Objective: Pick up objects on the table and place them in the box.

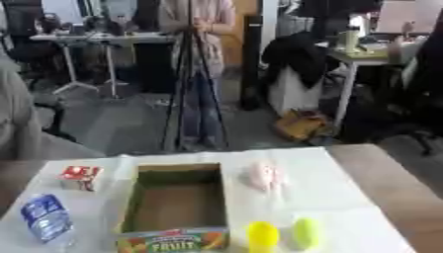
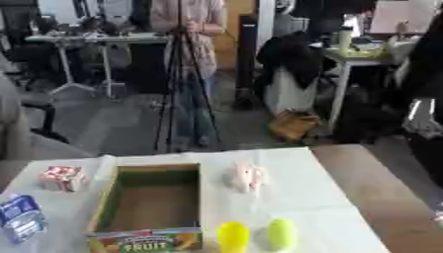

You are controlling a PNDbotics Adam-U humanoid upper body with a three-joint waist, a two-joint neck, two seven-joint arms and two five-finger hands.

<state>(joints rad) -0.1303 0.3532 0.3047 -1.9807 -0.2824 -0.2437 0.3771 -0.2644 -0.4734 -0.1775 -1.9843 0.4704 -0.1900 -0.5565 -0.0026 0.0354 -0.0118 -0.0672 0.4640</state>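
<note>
Cardboard box with the fruit print sits open in the middle of the white-covered table, and from my seat nothing shows inside it. Left of it I've got a red and white carton and, closer to me, a clear plastic bottle with a blue label. Right side has a pale pink thing near the far end, plus a yellow object and a green one side by side up front. As for my hands, can't tell you their state from my feed.
</note>
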